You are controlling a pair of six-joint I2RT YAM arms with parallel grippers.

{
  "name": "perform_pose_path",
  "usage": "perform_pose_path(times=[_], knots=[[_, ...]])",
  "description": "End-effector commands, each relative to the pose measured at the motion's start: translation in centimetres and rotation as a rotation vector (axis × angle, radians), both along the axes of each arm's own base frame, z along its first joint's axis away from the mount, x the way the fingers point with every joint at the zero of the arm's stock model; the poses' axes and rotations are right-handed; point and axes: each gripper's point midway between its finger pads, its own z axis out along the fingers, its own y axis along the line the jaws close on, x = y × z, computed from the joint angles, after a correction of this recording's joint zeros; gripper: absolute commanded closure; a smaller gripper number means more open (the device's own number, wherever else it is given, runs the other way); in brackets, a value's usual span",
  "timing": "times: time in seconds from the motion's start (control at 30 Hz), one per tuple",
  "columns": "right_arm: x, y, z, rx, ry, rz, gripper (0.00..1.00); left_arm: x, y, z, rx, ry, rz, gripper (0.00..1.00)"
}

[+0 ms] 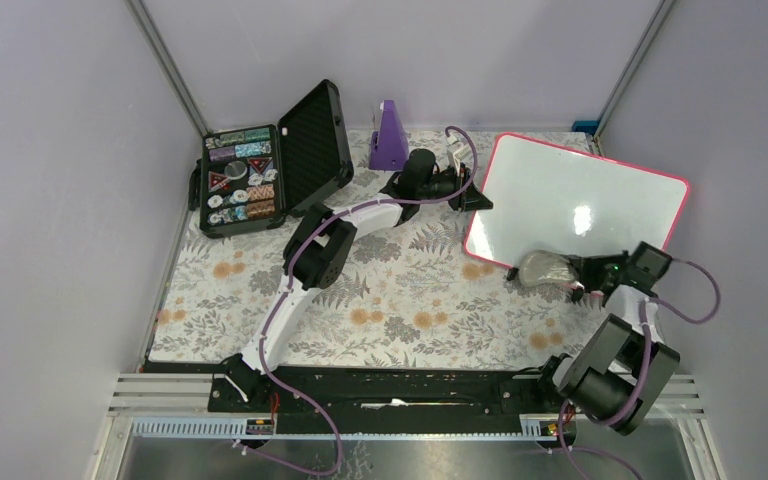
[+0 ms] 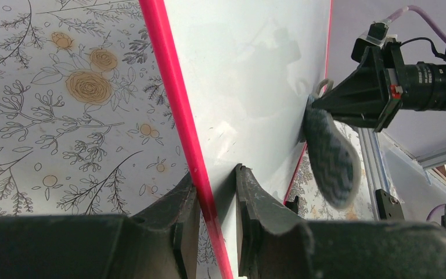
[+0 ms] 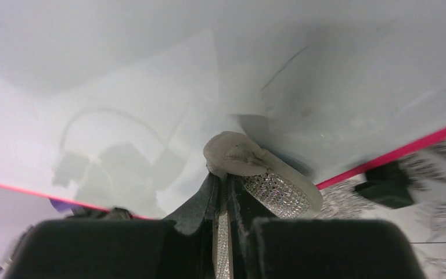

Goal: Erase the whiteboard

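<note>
Top view: the glossy white, pink-framed whiteboard [image 1: 580, 205] sits tilted at the far right of the floral surface [image 1: 400, 300]. Left wrist: the left end effector [image 2: 215, 187] pinches its frame, so hold that steady. Right wrist: the right end effector [image 3: 223, 187] clamps the grey oval sponge [image 3: 279, 192]; I'd press flat and sweep evenly.

Top external: fixed high behind me, tilted down and forward, far enough off to take in the whole worktop [image 1: 400, 300].

Left wrist: sits just behind my left tool [image 2: 215, 173], very near the whiteboard [image 2: 250, 70] edge, looking across the board to my right tool [image 2: 316, 103].

Right wrist: sits behind that tool, almost against the board face, sponge [image 3: 273, 189] in the foreground.

All three views share the board and sponge.
</note>
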Motion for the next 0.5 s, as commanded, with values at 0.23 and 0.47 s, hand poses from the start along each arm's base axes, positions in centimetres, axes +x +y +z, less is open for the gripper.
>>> perform_pose_path(times=[0.23,0.47], knots=[[-0.8,-5.7,-0.1,-0.084,0.004,-0.139,1.0,0.4,-0.8,1.6,0.012,-0.171,0.026,1.0],[4.6,4.7,2.5,-0.215,-0.048,0.145,1.0,0.4,-0.8,1.4,0.016,-0.165,0.024,1.0]])
